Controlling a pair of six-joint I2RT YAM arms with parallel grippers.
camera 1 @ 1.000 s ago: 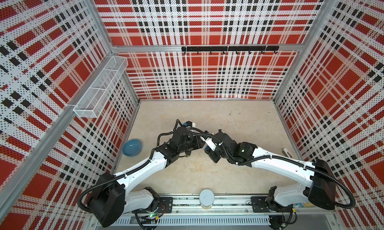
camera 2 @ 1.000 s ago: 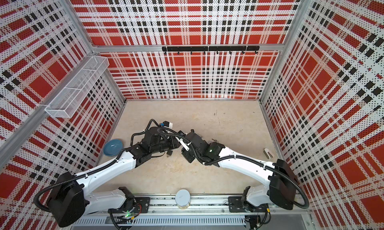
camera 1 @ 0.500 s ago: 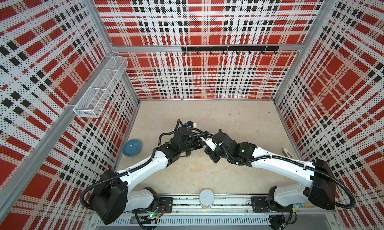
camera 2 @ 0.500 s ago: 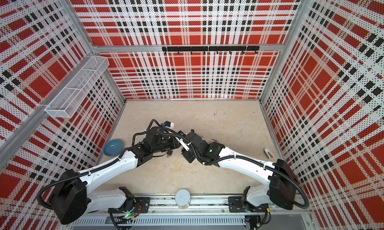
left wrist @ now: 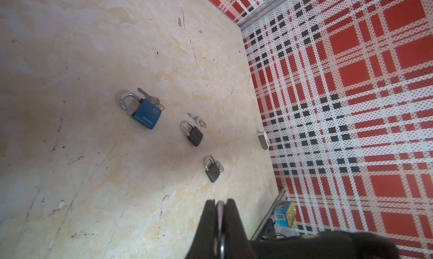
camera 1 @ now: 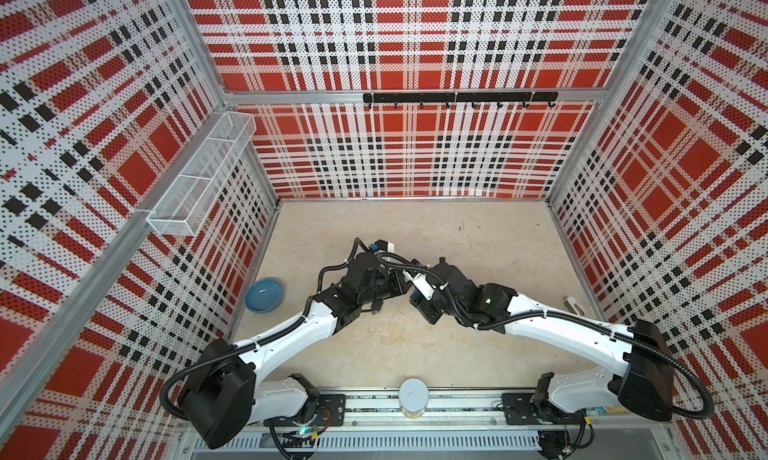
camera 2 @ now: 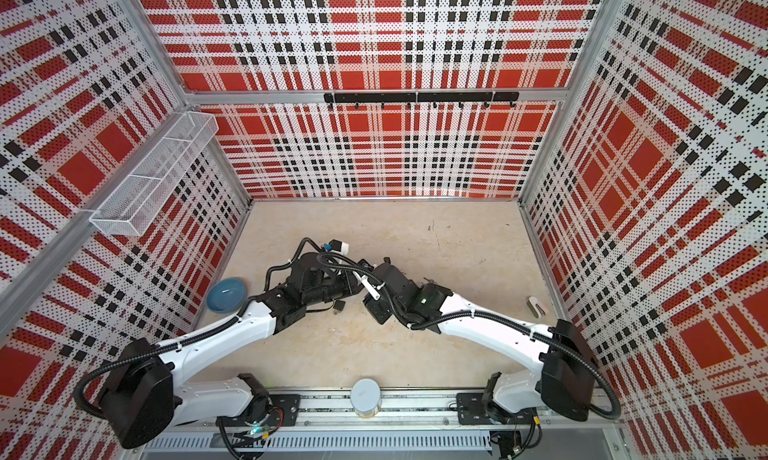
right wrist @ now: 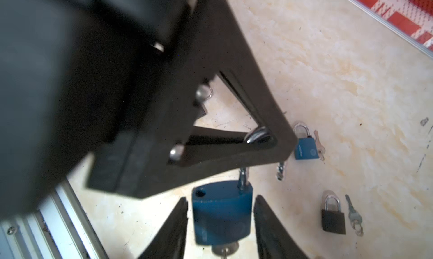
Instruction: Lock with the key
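Blue padlock up off the table, near its middle, hung by the steel shackle. Left claw pinched tight on that shackle, close to its bend. Right claw spread to either side of the lock body, clear of it on both flanks, gripping nothing. Key seated in the bottom of the body. Shackle not yet home: one hole in the body empty. Likely trouble from here: swinging or twisting of the hanging body on a single pinch, throwing the loose leg off its hole. Could also jam under a crooked squeeze, or knock the key out. Worth squaring up before pressing. Dark padlock and others lying well apart, no obstacle.
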